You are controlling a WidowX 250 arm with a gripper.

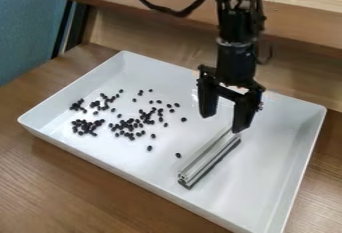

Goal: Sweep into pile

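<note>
Dark beans (122,122) beside tool (224,122), bar (208,159) beneath

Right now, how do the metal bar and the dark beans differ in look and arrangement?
The metal bar is long and straight; the dark beans are small and rounded. The bar is silvery, the beans nearly black. The bar is one piece, while the beans lie scattered, some clumped, some alone. Both are inside the white tray.

Black arm (236,62), seemingly black cable (179,14)
</note>
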